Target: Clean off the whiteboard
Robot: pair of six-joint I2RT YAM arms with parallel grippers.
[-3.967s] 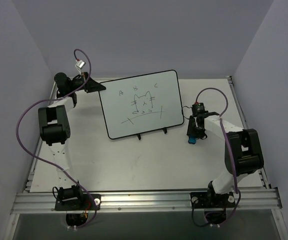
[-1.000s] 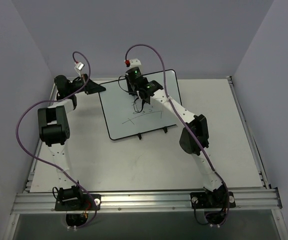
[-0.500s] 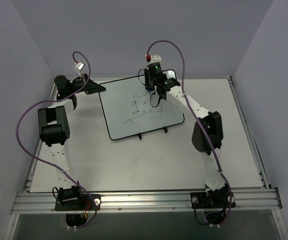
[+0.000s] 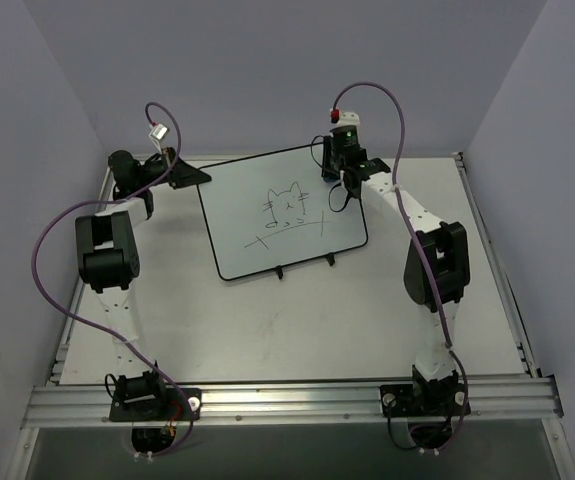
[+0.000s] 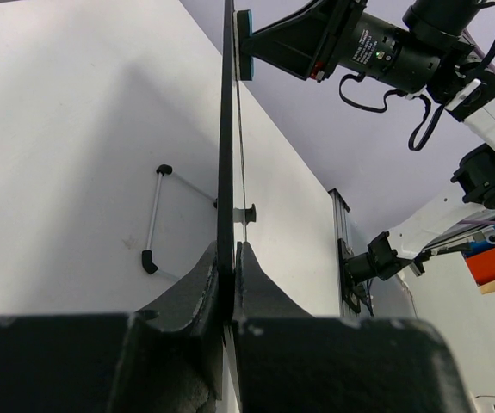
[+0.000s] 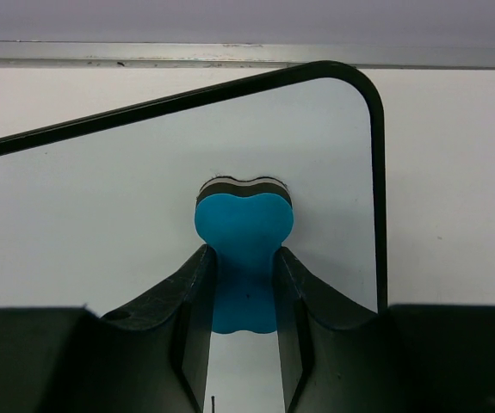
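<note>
One table (image 4: pixel 267 320) carries everything. One whiteboard (image 4: pixel 242 235) stands on it at the back, about midway across, propped on its two black feet (image 4: pixel 280 273), with its face turned toward the arms' bases. Two arms reach to it, one from each side, each ending in one claw.

The left gripper (image 4: pixel 189 175) meets the whiteboard at its upper left corner. In the left wrist view its two fingers (image 5: pixel 202 280) are pressed onto the thin black edge of the board (image 5: pixel 226 129), pinching it from front and back.

The right gripper (image 4: pixel 341 190) sits at the board's upper right corner. In the right wrist view the right gripper (image 6: pixel 244 262) is clamped on one blue eraser (image 6: pixel 244 228), whose dark felt side lies against the glossy white face (image 6: pixel 101 198) just below and inside the rounded corner of the frame. The left wrist view shows the same eraser (image 5: pixel 244 45) touching the board at its far end.

One marker sketch (image 4: pixel 287 210), a cat's face above crossed lines, lies on the board left of the eraser and apart from it.
</note>
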